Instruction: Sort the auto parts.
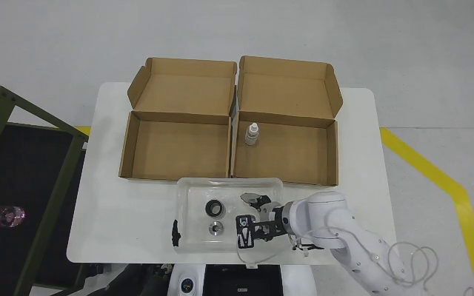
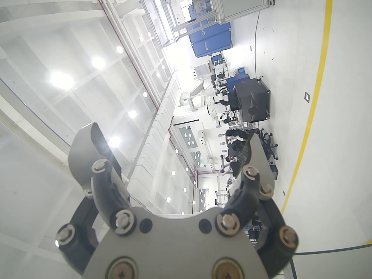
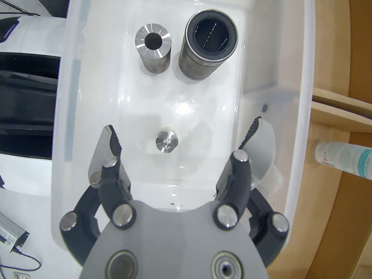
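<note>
Clear plastic tray (image 1: 191, 194) sits on the white table (image 1: 104, 185) at the edge nearest the robot. Three metal parts stand on end inside it.

1. Black-ended bearing sleeve (image 3: 207, 50): at the tray end farther from the right gripper, on the side toward the boxes.
2. Steel bushing (image 3: 153, 46): just beside the sleeve, not touching it, on the tray's near side.
3. Small steel piece (image 3: 166, 141): apart from the other two, toward the middle of the tray. It appears to be a short round peg, but the type cannot be confirmed.

Right gripper (image 3: 183, 132) is above the tray with its fingers spread wide. The small steel piece lies below them, touching neither and somewhat nearer one finger. Nothing is grasped.

Left gripper (image 2: 171, 139) points up into the room, away from the tray, with its fingers released and nothing between them.

Two open cardboard boxes stand side by side just beyond the tray's far side. The left box (image 1: 178, 148) holds nothing. The right box (image 1: 296, 155) holds a small white bottle (image 1: 252, 134) by the wall next to the left box.
</note>
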Robot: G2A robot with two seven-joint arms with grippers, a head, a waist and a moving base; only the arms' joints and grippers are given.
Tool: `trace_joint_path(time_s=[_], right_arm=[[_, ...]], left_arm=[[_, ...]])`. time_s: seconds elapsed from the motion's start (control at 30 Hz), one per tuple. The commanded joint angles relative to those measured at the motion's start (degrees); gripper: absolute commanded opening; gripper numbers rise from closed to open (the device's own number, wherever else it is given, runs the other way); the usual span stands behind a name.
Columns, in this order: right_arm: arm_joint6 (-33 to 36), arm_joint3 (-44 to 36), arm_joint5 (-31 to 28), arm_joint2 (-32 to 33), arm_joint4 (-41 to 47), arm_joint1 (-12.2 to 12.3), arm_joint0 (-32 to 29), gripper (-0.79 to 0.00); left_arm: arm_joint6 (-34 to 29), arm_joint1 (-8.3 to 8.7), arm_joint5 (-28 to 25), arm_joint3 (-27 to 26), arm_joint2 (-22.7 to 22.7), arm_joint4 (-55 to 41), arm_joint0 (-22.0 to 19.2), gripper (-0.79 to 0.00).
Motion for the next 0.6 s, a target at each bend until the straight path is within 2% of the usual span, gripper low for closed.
trace_joint_path(time_s=[0.0, 0.1, 0.33, 0.57], right_arm=[[0.5, 0.4, 0.3, -0.5, -0.3, 0.0, 0.3, -0.114], [1.2, 0.9, 0.5, -1.2, -0.7, 0.1, 0.6, -0.175], [2.2, 2.4, 1.1, -3.0, -1.1, 0.1, 1.4, -0.246], [2.6, 4.0, 1.5, -4.2, -1.4, 0.1, 2.3, -0.394]], left_arm=[[0.0, 0.0, 0.0, 0.0, 0.0, 0.0, 0.0, 0.0], [0.0, 0.0, 0.0, 0.0, 0.0, 0.0, 0.0, 0.0], [0.0, 0.0, 0.0, 0.0, 0.0, 0.0, 0.0, 0.0], [0.0, 0.0, 0.0, 0.0, 0.0, 0.0, 0.0, 0.0]])
